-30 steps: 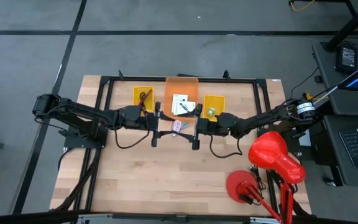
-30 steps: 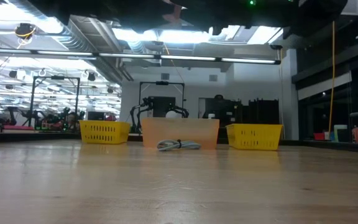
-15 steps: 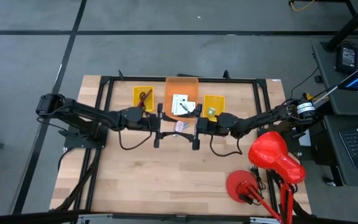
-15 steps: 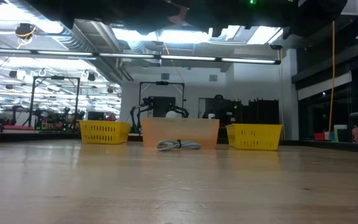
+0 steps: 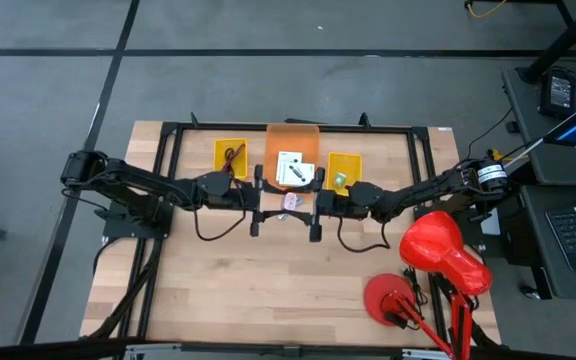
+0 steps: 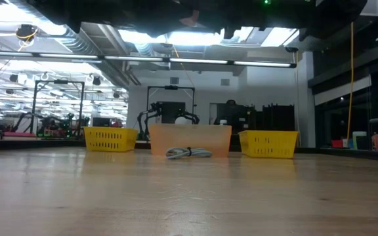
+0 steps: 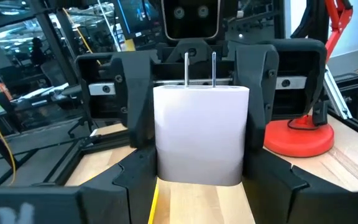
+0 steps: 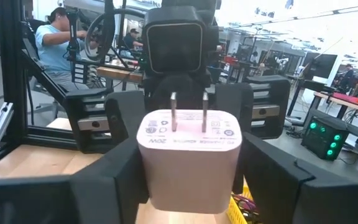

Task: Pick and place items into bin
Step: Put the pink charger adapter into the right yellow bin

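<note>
Where the two arms meet over the middle of the table, the left gripper is clamped on the flanks of a white plug adapter, held prongs-up above the wood. The right gripper faces it from the other side and brackets the same adapter; whether it has hold as well cannot be told.

Just beyond, on the far side, stands the orange bin with white cards already in it. A yellow basket to its left holds a maroon cord, and another yellow basket to its right holds a green cube.

By my reading, sorting is well along; this adapter looks mid-handover and has yet to be dropped.

From the table-level camera, a grey cord lies at the orange bin's near wall, in front of it. From overhead it shows between the grippers.
</note>
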